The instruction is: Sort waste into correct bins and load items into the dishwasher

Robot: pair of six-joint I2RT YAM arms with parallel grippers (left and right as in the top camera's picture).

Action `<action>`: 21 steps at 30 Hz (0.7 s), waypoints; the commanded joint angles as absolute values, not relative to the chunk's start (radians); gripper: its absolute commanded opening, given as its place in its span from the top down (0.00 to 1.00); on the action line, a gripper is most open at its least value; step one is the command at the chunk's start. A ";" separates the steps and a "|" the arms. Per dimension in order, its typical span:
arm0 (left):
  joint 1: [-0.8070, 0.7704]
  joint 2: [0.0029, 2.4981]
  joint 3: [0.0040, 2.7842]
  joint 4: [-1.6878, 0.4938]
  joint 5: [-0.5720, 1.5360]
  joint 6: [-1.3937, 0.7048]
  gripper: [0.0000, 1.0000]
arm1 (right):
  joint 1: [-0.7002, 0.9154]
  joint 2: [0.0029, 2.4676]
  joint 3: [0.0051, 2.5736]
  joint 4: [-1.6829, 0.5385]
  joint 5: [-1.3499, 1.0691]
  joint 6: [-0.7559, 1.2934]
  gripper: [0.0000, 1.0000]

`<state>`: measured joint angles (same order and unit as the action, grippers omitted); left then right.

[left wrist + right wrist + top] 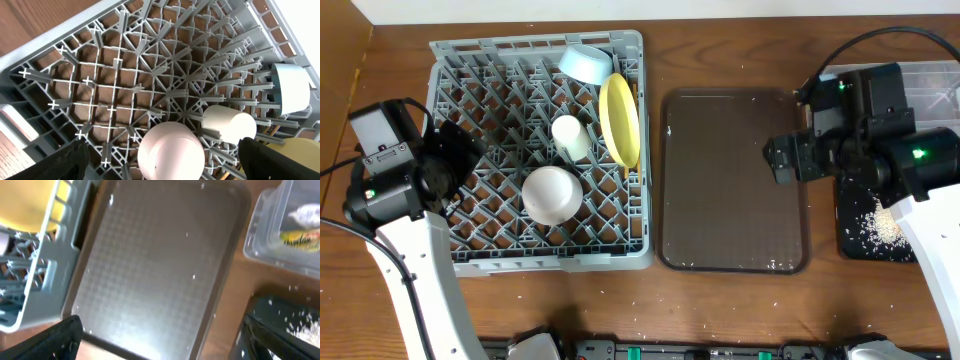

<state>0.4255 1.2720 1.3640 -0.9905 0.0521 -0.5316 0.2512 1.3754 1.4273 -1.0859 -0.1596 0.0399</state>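
While left gripper (172,167) and right gripper (162,345) both hang spread, empty, yellow plate (619,118) stands on edge at right side of dish rack (480,110); likely stiff, slick, breakable, fairly light, so pinch the upper rim.

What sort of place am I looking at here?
Likely a staged dish-clearing station: a loaded grey dish rack, a brown serving tray and a clear tub of waste, on a wooden table.

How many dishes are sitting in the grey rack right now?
4: light blue bowl at the far edge of the rack; yellow plate on edge along its right side; cream cup left of it; pinkish-white bowl nearer the front. More may hide behind the plate.
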 commanded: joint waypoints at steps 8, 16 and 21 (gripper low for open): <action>0.429 1.274 1.370 -0.992 0.040 -0.540 0.04 | 0.255 1.327 1.310 -1.013 -0.146 -0.009 0.01; 0.429 1.274 1.370 -0.992 0.040 -0.540 0.04 | 0.255 1.122 0.924 -0.581 -0.147 -0.025 0.01; 0.429 1.274 1.370 -0.992 0.040 -0.540 0.04 | 0.255 0.937 0.641 -0.307 -0.147 -0.044 0.01</action>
<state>0.4255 1.2720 1.3640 -0.9909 0.0525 -0.5316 0.2512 1.0416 0.7795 -0.4030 -0.1486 -0.0151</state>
